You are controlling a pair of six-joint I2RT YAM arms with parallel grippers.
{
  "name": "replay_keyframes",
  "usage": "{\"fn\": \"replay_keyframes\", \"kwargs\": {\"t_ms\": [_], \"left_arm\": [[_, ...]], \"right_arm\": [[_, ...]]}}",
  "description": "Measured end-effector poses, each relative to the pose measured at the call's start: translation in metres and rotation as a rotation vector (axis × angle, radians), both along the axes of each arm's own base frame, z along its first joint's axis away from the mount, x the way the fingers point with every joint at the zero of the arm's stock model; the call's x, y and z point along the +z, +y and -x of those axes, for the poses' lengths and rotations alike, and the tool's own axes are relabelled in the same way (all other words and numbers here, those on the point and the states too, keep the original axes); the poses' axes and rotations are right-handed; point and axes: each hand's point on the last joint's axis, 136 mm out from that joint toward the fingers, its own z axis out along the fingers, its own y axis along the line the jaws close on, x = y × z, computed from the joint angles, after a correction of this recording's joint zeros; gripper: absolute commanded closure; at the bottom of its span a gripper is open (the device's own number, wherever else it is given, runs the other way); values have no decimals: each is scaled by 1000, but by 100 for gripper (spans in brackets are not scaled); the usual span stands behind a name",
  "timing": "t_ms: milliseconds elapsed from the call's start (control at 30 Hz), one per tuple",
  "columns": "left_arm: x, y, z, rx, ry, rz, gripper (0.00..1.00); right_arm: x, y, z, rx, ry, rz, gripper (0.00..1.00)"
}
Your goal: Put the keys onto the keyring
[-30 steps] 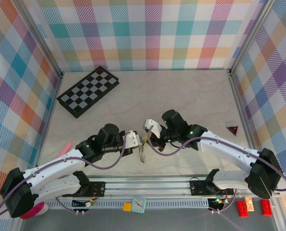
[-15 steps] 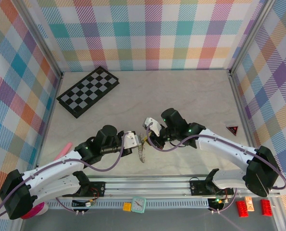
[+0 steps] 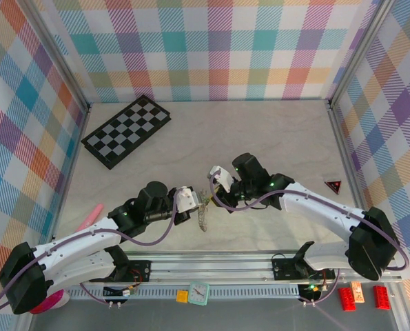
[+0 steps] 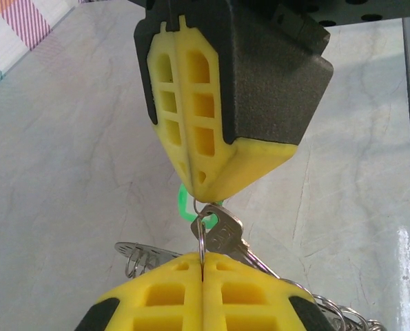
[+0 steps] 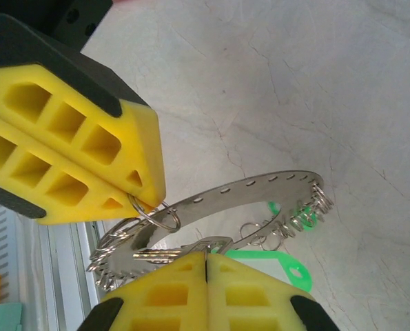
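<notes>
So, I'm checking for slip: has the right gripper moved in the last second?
Yes, slightly. In the top view the right gripper has drifted toward the far wall and a touch toward the red triangle marker.

Nothing legible; the red triangle sign point(image 3: 333, 185) looks too small to read.

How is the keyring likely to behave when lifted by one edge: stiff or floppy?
Likely stiff in itself: the keyring shows as a flat metal band keeping its curve. The small split rings along it hang loose, so they would probably swing and snag. Pinched at one of them by the left gripper, it may pivot rather than stay level.
</notes>
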Motion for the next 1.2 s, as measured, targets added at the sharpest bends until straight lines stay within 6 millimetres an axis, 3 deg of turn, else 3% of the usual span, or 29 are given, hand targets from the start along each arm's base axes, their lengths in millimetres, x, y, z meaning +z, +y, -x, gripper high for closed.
{"fn": "replay_keyframes", "kwargs": {"t_ms": [167, 367, 500, 600, 767, 933, 1000, 1100, 1200], "left_arm": [[2, -2, -1, 17, 26, 38, 100], [-3, -7, 1, 20, 91, 77, 100], [-2, -12, 3, 3, 119, 101, 100], [0, -13, 3, -7, 127, 122, 100], [1, -12, 2, -12, 143, 160, 100], [1, -12, 2, -27, 148, 194, 100], [2, -12, 3, -37, 144, 207, 100], [1, -13, 6, -57, 140, 218, 100], [-1, -13, 10, -74, 137, 223, 100]], "right_arm": [[-13, -13, -10, -85, 30, 41, 100], [-62, -28, -10, -209, 185, 133, 100], [-90, -36, -9, -269, 250, 194, 80], [-95, -38, -13, -296, 253, 205, 62], [-73, -36, -17, -280, 173, 138, 59], [-5, -32, -1, -105, -94, -101, 59], [13, -30, 9, -19, -192, -165, 59], [21, -25, 16, 76, -274, -195, 62], [15, -19, 19, 143, -285, -200, 65]]}}
